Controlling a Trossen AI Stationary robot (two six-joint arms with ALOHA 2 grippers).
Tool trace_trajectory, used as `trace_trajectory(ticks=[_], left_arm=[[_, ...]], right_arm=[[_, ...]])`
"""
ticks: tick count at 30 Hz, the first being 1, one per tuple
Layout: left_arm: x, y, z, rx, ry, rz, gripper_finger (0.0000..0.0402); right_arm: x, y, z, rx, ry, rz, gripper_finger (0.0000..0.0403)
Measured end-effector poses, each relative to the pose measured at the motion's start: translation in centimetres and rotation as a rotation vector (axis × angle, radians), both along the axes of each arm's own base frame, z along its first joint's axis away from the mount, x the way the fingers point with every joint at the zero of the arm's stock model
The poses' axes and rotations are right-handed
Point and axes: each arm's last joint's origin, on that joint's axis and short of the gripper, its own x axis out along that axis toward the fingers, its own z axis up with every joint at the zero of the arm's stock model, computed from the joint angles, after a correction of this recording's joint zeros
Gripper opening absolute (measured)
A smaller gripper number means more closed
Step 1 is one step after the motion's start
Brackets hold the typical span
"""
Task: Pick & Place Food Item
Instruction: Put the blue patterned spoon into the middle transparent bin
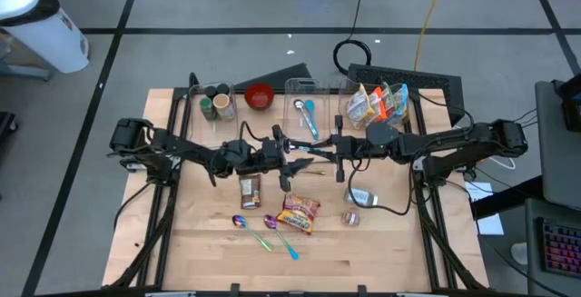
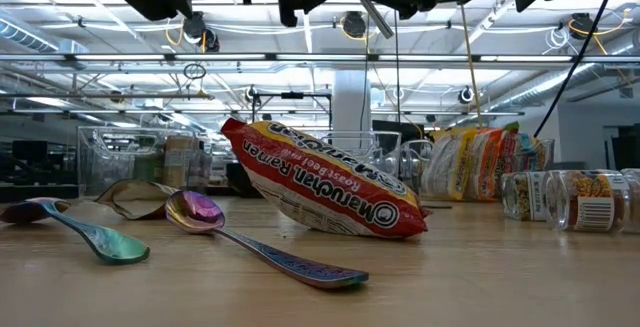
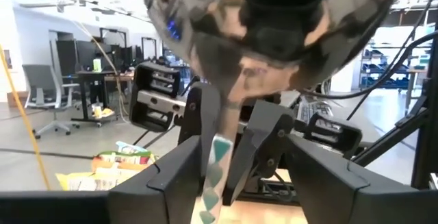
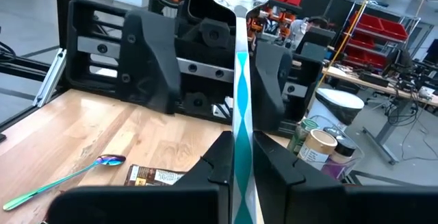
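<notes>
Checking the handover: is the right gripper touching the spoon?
Touching. In the right wrist view the right gripper is shut on the spoon, its handle pinched between the fingers with no gap.

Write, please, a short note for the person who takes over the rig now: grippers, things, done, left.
Right gripper: shut on the handle of the teal-patterned spoon, in the air over mid-table.
Left gripper: open, fingers on either side of that spoon.
Maruchan ramen packet: lies on the table, no gripper on it, two iridescent spoons beside it.
Done: no food picked.
Left: pick and place the food.
</notes>
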Motion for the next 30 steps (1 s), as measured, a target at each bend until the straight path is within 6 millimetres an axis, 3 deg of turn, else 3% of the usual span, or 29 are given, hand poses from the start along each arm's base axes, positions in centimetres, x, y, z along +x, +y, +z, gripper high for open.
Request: trace_trajectory(ticks=[14,19,30], left_arm=[[-0.02,0.21,-0.04,0.006,0.008,0.067,0.0034],[-0.02,0.21,-0.04,0.011,0.009,0.069,0.003],[-0.16,0.33,0.25,0.024,0.037,0.119,0.003]], right_arm=[[0.0,0.0,0.03,0.001,-0.003,0.0,0.0021],[0.0,0.0,0.03,0.002,-0.003,0.0,0.0027],[-0.05,-0.04,-0.56,0.026,0.061,-0.014,0.0104]])
